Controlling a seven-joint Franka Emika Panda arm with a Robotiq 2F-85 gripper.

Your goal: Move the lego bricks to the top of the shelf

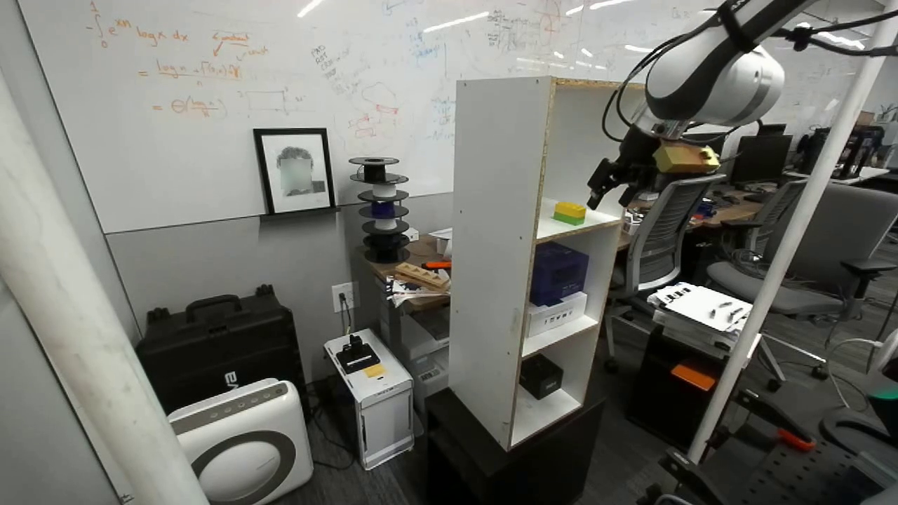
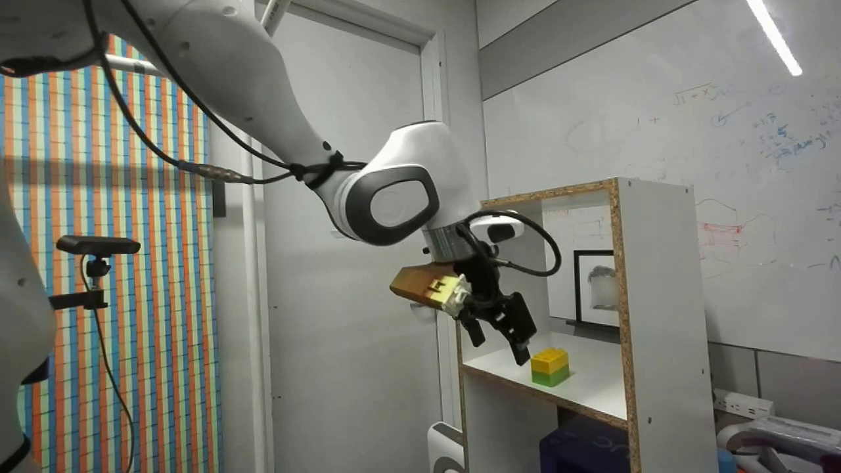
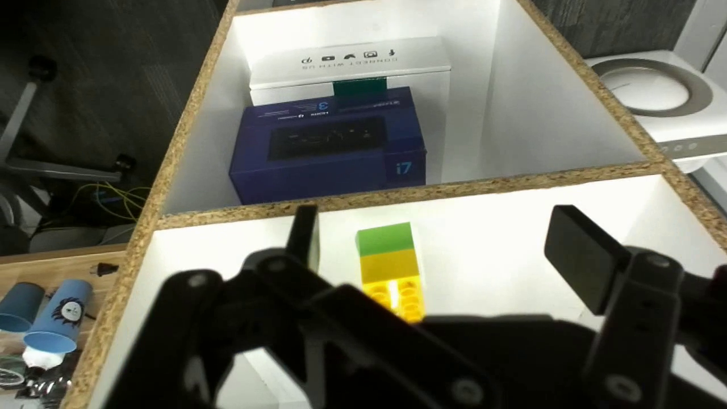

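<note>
While the stacked yellow-over-green plastic bricks (image 3: 391, 266) rest in the uppermost compartment (image 2: 594, 374) of the tall white chipboard shelf (image 1: 501, 231), my black two-fingered claw (image 3: 440, 241) stands near, spread wide and empty; I judge pre-grasp alignment in hand, the next move calling for centring, then closure.

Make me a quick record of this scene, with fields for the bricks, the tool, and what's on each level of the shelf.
item: lego bricks, yellow above green
location: floor of the top compartment, white shelf
grasp: tool open, bricks not gripped
middle level: dark blue box resting on a white box
bottom level: black box
</note>
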